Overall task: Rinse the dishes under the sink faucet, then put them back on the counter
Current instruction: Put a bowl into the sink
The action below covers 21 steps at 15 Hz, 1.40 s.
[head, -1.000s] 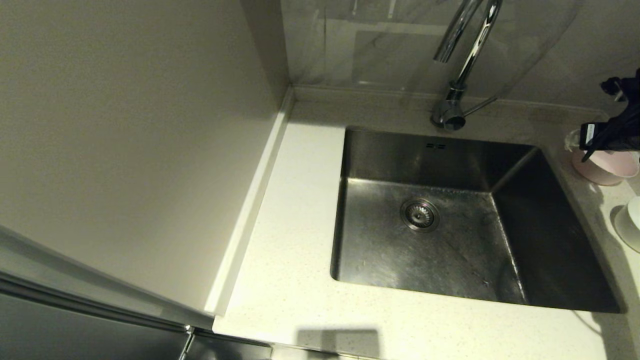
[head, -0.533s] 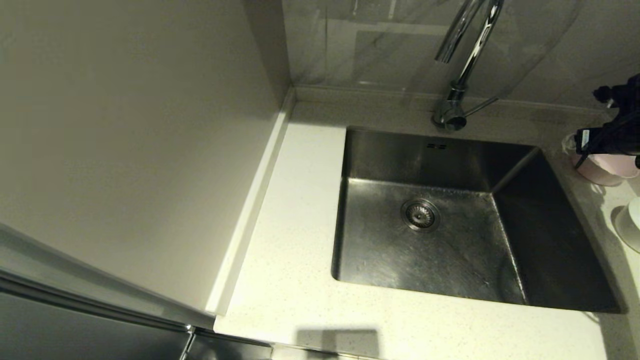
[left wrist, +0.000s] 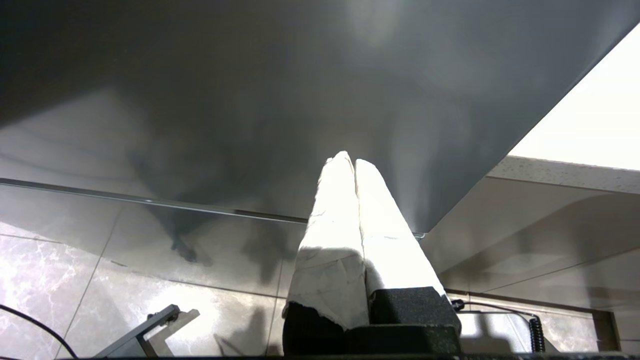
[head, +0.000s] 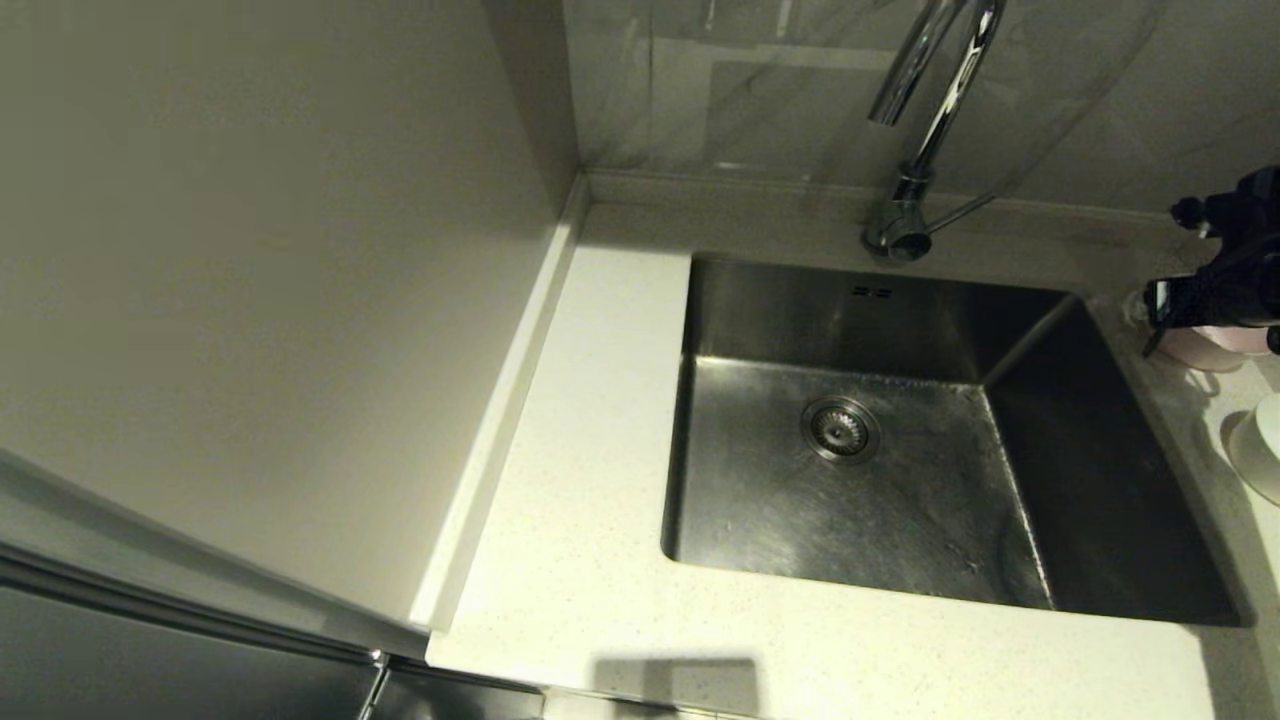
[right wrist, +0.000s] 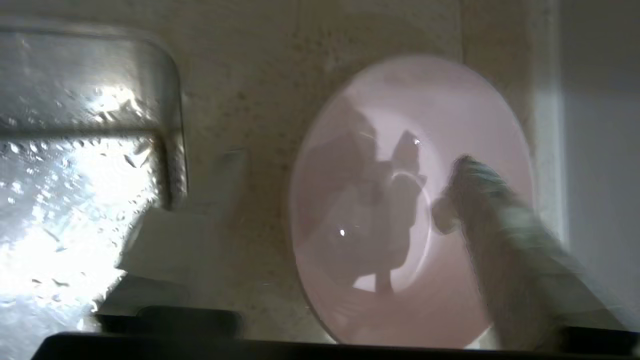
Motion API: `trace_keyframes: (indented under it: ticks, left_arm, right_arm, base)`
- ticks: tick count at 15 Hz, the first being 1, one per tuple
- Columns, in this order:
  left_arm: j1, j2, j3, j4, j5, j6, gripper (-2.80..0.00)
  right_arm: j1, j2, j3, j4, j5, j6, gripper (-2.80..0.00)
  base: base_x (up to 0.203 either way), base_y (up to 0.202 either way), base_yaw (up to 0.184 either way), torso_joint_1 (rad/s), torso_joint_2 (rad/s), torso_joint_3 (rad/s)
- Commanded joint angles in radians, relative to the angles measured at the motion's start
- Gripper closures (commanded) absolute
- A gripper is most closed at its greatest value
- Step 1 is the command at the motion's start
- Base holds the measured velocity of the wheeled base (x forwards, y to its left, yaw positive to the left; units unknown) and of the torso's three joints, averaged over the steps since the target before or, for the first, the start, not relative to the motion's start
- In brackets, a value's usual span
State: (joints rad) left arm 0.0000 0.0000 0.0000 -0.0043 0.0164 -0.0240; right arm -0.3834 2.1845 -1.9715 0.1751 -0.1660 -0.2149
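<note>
Right end effector, fingers spread, straddles the pink bowl on the table at far right of the head view beside the sink: closing off-centre risks tipping or skidding the light bowl into the basin.

Legible text, labels, brands, numbers, signs: none found in any view. The pink bowl, the sink, the faucet and the bench all show plain, unmarked surfaces. A small pale patch on the right hand may be a sticker; nothing on it can be read.
</note>
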Motion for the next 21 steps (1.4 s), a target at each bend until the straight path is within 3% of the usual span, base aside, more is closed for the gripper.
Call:
trace_keyframes:
  ticks: [1, 7, 9, 14, 17, 19, 21]
  left_arm:
    - [0.000, -0.002, 0.000, 0.000, 0.000, -0.001, 0.00]
    - [0.000, -0.002, 0.000, 0.000, 0.000, -0.001, 0.00]
    - [0.000, -0.002, 0.000, 0.000, 0.000, -0.001, 0.00]
    - [0.000, -0.002, 0.000, 0.000, 0.000, -0.001, 0.00]
    - [0.000, -0.002, 0.000, 0.000, 0.000, -0.001, 0.00]
    - [0.000, -0.002, 0.000, 0.000, 0.000, -0.001, 0.00]
    - [0.000, -0.002, 0.000, 0.000, 0.000, -0.001, 0.00]
  right_arm:
    - [0.000, 0.005, 0.001, 0.001, -0.004, 0.000, 0.00]
    - [0.009, -0.030, 0.048, 0.004, -0.004, 0.010, 0.00]
    - [0.051, -0.107, 0.149, 0.004, 0.000, 0.031, 0.00]
    - [0.276, -0.324, 0.407, 0.001, 0.005, 0.079, 0.00]
    - [0.463, -0.370, 0.506, 0.000, -0.010, 0.102, 0.00]
    - [0.575, -0.342, 0.557, -0.007, -0.064, 0.131, 0.00]
    - [0.620, -0.254, 0.582, -0.076, -0.143, 0.182, 0.00]
  base:
    - [0.000, 0.000, 0.000, 0.000, 0.00, 0.000]
    - [0.000, 0.000, 0.000, 0.000, 0.00, 0.000]
    - [0.000, 0.000, 0.000, 0.000, 0.00, 0.000]
    - [0.000, 0.000, 0.000, 0.000, 0.00, 0.000]
    - [0.000, 0.000, 0.000, 0.000, 0.00, 0.000]
    - [0.000, 0.000, 0.000, 0.000, 0.00, 0.000]
    - [0.000, 0.000, 0.000, 0.000, 0.00, 0.000]
